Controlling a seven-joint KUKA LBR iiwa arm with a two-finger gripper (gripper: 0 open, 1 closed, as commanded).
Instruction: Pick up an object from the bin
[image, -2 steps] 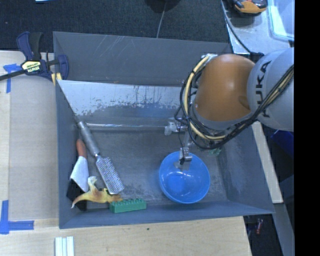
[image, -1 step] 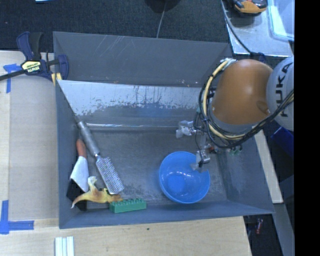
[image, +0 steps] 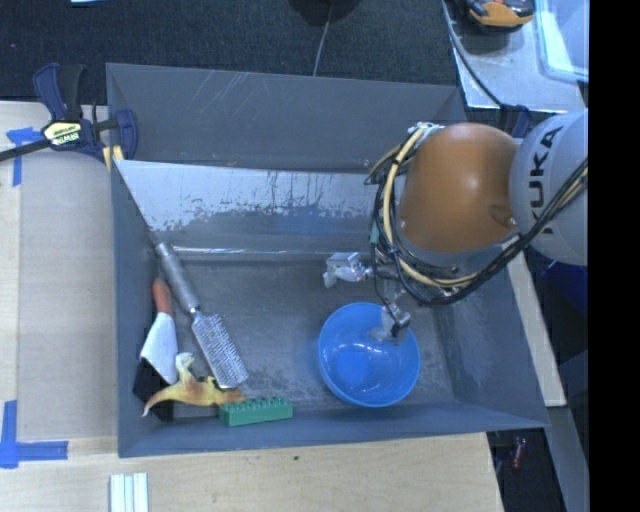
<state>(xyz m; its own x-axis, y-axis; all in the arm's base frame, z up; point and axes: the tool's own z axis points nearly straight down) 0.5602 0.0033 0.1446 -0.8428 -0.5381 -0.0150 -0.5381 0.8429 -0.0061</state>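
Note:
A round blue bowl (image: 366, 372) stands upright in the front right part of the bin. My gripper (image: 396, 322) hangs below the arm's orange dome, over the bowl's far right rim, with its tip just inside or touching that rim. A small silvery piece (image: 345, 268) shows left of the dome, above the bowl; I cannot tell whether it is loose or belongs to the gripper. Nothing shows held.
Along the bin's left side lie a long metal grater with a grey handle (image: 203, 324), an orange-handled tool (image: 160, 296), a white and black thing (image: 158, 348), a yellow banana-shaped toy (image: 186, 394) and a green toy brick (image: 257, 410). The arm's dome and cables cover the bin's right back corner.

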